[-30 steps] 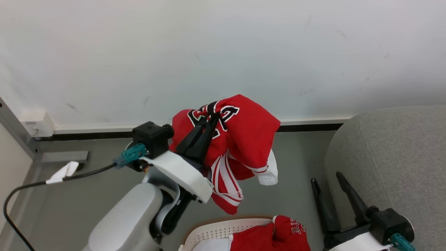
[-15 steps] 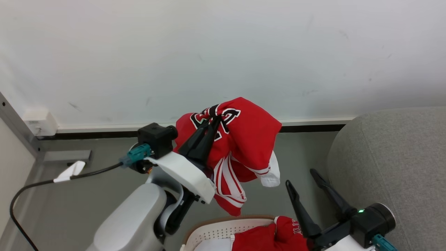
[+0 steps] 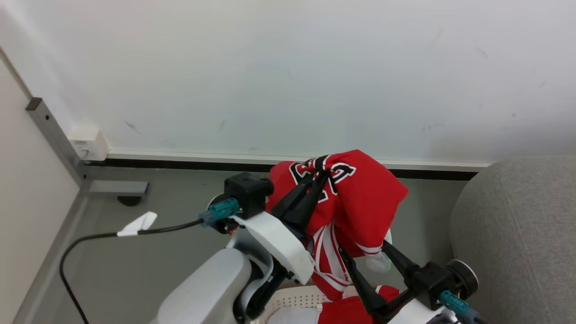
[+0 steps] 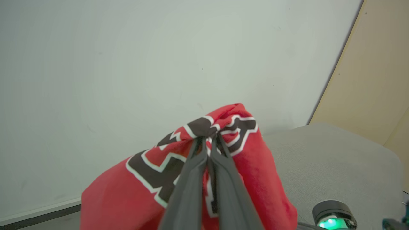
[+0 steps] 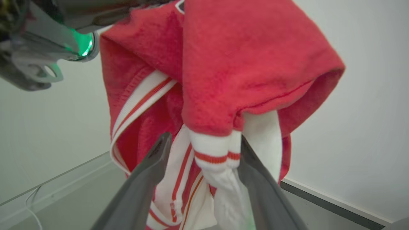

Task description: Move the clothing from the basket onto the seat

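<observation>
My left gripper [image 3: 320, 174] is shut on a red garment [image 3: 366, 202] with black-and-white lettering, held up in the air before the wall. The left wrist view shows the fingers [image 4: 195, 166] pinching the garment [image 4: 255, 179] at its lettering. Its striped hem and white cuff [image 5: 217, 156] hang down. My right gripper [image 3: 366, 253] is open just below, its fingers on either side of the cuff; the right wrist view shows this gripper [image 5: 204, 140] close up. A second red garment [image 3: 342, 312] lies in the white basket [image 3: 292, 297] at the bottom edge. The grey seat [image 3: 517, 234] stands at the right.
The white wall and its dark skirting [image 3: 180, 164] run behind. A black cable [image 3: 90, 238] with a white tag trails over the grey floor at the left. A metal post [image 3: 54, 135] and a beige panel stand at the far left. Some pale cloth [image 3: 283, 317] shows in the basket.
The head camera has shifted, so the whole scene sits further right and lower. My right gripper has moved across from beside the seat to the hanging cuff. The left gripper still holds the garment.
</observation>
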